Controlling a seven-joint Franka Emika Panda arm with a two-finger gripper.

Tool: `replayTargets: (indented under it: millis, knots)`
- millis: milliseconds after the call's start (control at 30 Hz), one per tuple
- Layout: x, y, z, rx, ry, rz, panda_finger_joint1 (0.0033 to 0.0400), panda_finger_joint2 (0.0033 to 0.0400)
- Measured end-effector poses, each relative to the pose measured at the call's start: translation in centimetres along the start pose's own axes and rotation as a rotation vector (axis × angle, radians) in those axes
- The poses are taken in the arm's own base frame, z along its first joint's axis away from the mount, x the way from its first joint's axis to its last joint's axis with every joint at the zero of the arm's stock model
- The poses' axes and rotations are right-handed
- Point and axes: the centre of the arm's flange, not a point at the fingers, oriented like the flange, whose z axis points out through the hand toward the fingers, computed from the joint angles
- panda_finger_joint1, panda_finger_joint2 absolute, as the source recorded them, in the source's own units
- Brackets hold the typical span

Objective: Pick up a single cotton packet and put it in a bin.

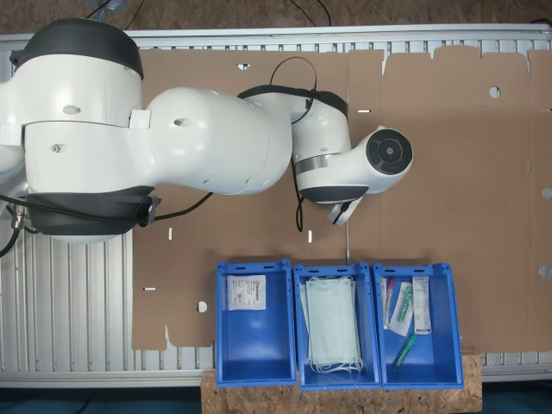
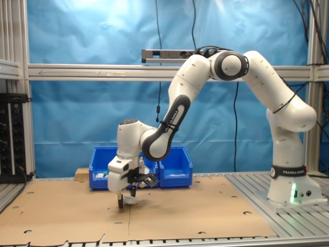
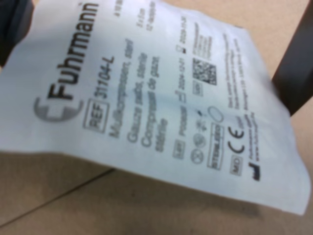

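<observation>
- The gripper (image 2: 121, 199) sits low over the brown cardboard sheet (image 2: 169, 216) in the second exterior view, its dark fingers pointing down at the surface. In the wrist view a dark finger (image 3: 297, 73) shows at either edge of the cotton packet (image 3: 161, 98), but the fingers are wide open, not pinched onto it.
- The cotton packet is a flat white square with dark printed lines. In the wrist view it bends and casts a shadow on the cardboard beneath, which suggests it is not lying quite flat. In the second exterior view it shows as a small pale sliver (image 2: 132, 200) just beside the fingertips, close to the cardboard.
- Gripping by one edge likely suits so thin an item, since fingers cannot close around it flat.
- Three blue bins stand in a row in the first exterior view. The bin (image 1: 278, 345) at the first exterior view's left holds one white printed packet (image 1: 246, 292); the middle bin (image 1: 373, 345) holds pale green masks (image 1: 331, 322); the third bin (image 1: 449, 345) holds long wrapped items (image 1: 404, 310).
- The packet is well apart from the bins, so the carry and release are judged not yet done.
</observation>
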Motion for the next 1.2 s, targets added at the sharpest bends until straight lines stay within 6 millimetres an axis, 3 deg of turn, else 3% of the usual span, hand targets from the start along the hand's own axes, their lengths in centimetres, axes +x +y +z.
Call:
replayTargets:
  millis: [1200]
  knots:
    - [-0.07, 0.08, 0.03, -0.011, -0.001, 0.001, 0.04, 0.04]
